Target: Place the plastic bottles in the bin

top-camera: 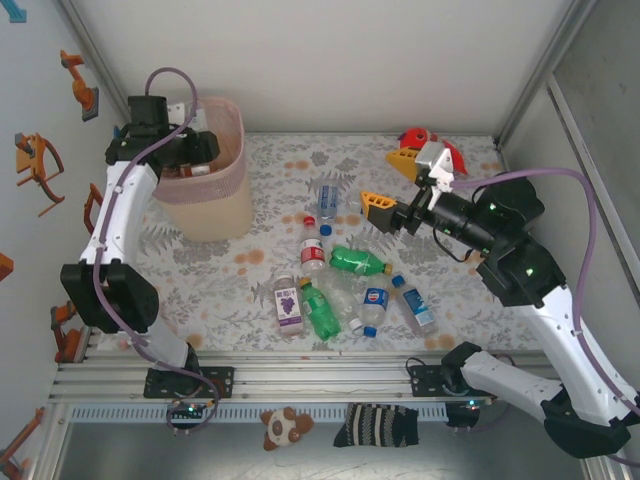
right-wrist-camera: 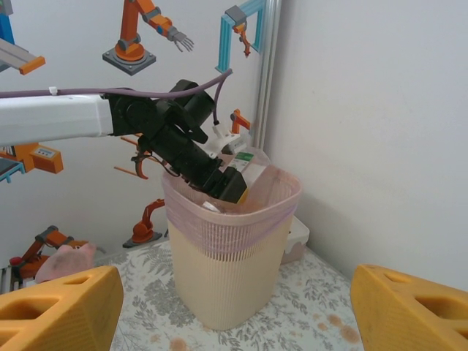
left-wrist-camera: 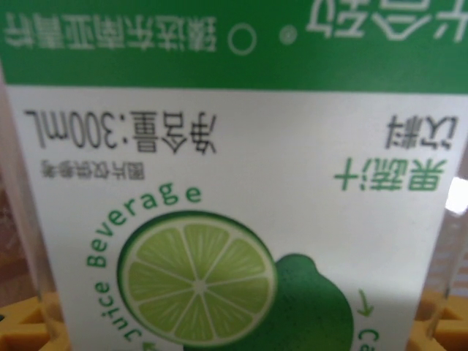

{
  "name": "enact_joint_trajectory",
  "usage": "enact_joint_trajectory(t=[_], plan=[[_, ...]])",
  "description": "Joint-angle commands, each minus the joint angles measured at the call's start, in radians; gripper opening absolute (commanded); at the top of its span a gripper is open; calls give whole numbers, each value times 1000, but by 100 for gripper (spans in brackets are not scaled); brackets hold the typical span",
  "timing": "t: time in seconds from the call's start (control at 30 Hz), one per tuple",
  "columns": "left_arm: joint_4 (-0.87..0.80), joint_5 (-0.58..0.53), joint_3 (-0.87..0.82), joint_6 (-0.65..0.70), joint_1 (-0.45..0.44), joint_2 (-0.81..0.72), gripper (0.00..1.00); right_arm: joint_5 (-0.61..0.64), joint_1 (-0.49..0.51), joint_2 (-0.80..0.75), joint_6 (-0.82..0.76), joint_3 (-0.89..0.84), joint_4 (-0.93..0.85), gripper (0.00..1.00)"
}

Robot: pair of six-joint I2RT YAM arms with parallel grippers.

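One lime-juice bottle [left-wrist-camera: 219, 183] is pinched between the fingers of the left gripper [top-camera: 200, 148] and held at the rim of the bin [top-camera: 215, 210], which sits directly beneath that claw. The right gripper [top-camera: 380, 178] is seen spread wide, nothing between its fingers. The loose bottles [top-camera: 340, 285] are scattered on the table [top-camera: 200, 290] below it, the bin well ahead of it.

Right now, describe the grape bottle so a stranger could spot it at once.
Start at the pink bin on the left of the table, then look right to the loose bottles in the middle. The grape bottle lies at that group's near-left corner, beside a green bottle. It alone has a white label with purple grapes.
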Motion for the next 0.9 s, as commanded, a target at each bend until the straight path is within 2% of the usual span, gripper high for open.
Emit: enact_joint_trajectory(t=[0.0,0.17,0.33,0.6,0.7,0.87], plan=[[-90,-14,48,-44,5,37,59,11,4,2,6,-9,5,80],[-186,-21,93,-43,5,110,63,14,5,7,9,-11,3,79],[-206,-25,97,-55,4,143,68,23,5,16,12,-10,0,79],[-209,-29,115,-45,4,125,76,48,5,31,13,-3,-17,79],[-212,-29,125,-39,5,115,83,56,5,33,8,1,-20,79],[-219,-27,148,-35,5,103,84,84,5,49,-4,25,-63,79]])
